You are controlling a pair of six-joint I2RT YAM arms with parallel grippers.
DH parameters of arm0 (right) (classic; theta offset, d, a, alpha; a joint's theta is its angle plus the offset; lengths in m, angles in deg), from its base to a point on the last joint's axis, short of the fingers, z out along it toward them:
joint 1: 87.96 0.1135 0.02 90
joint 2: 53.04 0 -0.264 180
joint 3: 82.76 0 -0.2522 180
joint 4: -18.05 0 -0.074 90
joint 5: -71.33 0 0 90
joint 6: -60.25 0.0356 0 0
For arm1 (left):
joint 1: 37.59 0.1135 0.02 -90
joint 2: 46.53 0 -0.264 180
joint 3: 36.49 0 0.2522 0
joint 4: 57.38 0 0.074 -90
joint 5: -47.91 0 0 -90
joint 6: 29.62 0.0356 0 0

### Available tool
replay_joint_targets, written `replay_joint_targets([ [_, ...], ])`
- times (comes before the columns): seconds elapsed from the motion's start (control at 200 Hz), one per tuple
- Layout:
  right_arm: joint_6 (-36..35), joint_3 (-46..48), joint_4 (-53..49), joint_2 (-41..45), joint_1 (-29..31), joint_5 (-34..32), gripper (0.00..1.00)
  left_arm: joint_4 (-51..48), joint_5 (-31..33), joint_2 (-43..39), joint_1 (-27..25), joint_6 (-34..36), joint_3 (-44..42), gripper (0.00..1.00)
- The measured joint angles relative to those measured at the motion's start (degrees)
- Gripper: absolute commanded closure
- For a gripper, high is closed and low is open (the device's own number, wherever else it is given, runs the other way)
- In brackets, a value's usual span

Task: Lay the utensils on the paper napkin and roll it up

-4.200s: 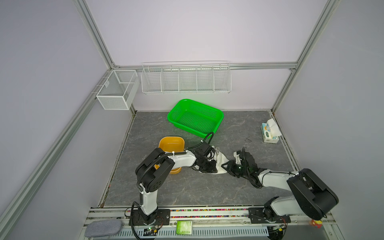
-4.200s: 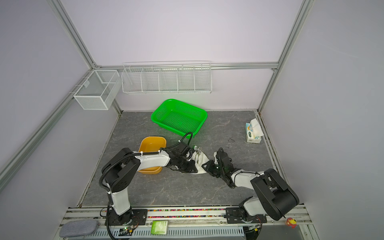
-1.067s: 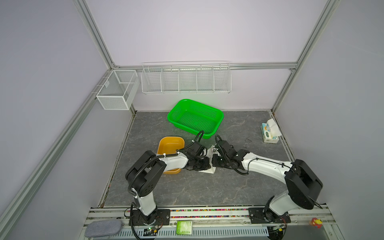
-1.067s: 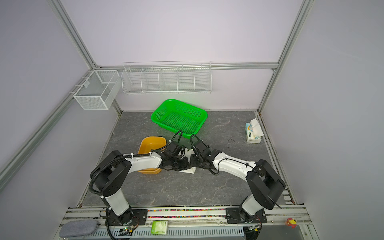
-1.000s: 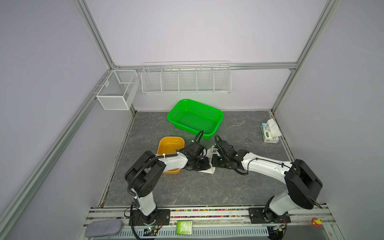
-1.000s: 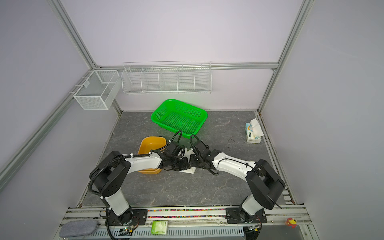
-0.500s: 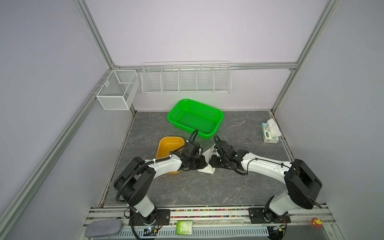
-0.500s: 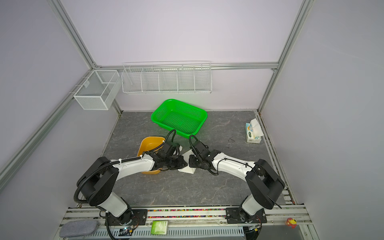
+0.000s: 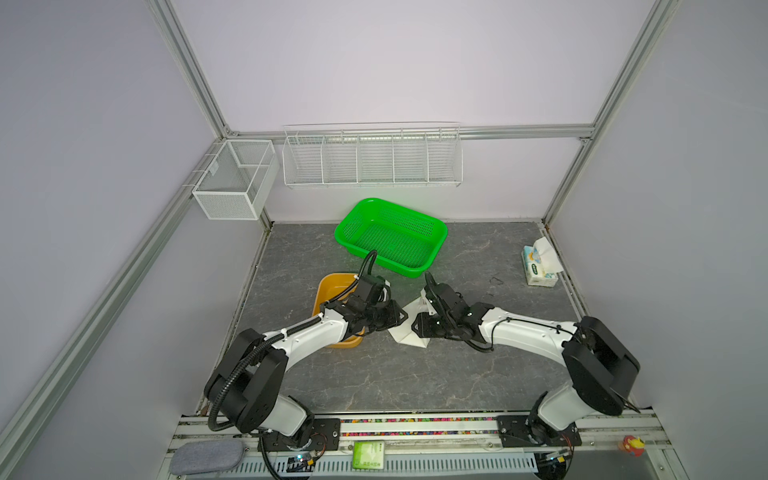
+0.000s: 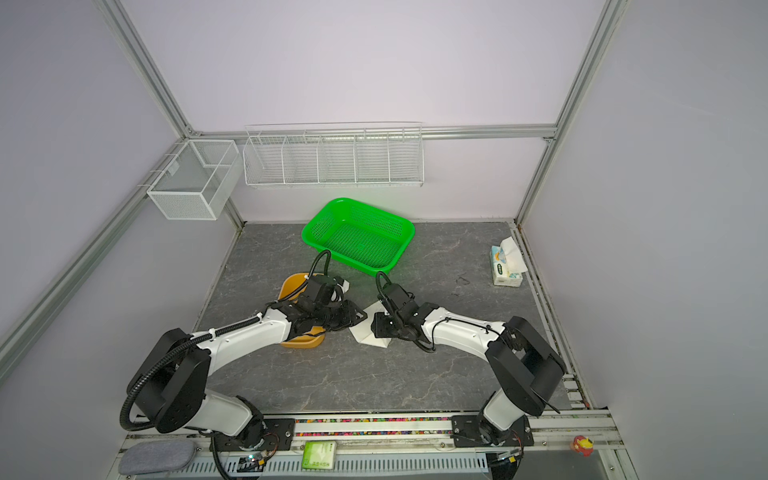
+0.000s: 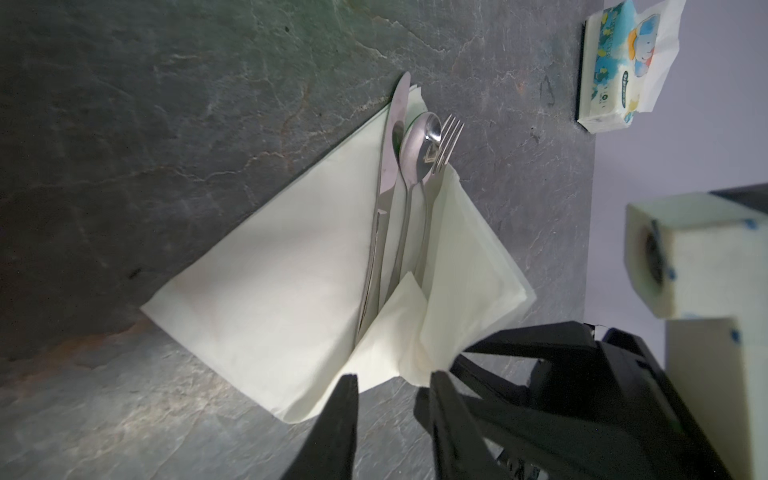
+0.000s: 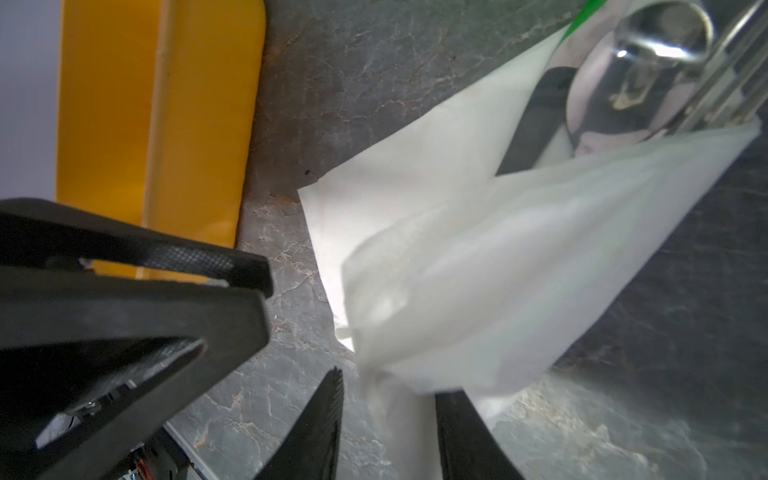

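The white paper napkin lies on the grey table, one side folded up over the handles of the utensils. Knife, spoon and fork lie side by side on it, heads sticking out. In both top views the napkin shows between the two grippers. My left gripper is open just short of the napkin's raised edge. My right gripper is open, and a loose flap of napkin hangs between its jaws. The spoon's bowl shows past the flap.
A yellow bowl sits under my left forearm, close to the napkin. A green basket stands behind both grippers. A blue-and-white tissue pack is at the right edge. Wire racks hang on the back wall.
Both grippers have gone from shut to open and let go of the napkin. My left arm has drawn back a little to the left, so more napkin shows between the grippers.
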Motion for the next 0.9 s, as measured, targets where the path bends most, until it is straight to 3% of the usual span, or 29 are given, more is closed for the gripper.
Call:
replay_joint_targets([
  [0.41,0.00,5.44,6.78,-0.04,0.07,2.16,0.57,2.54,-3.87,4.66,0.48,-0.37,1.11,0.51],
  [0.9,0.00,5.44,7.58,-0.04,0.07,2.54,0.57,2.80,-5.64,11.93,0.55,-0.44,4.50,0.49],
])
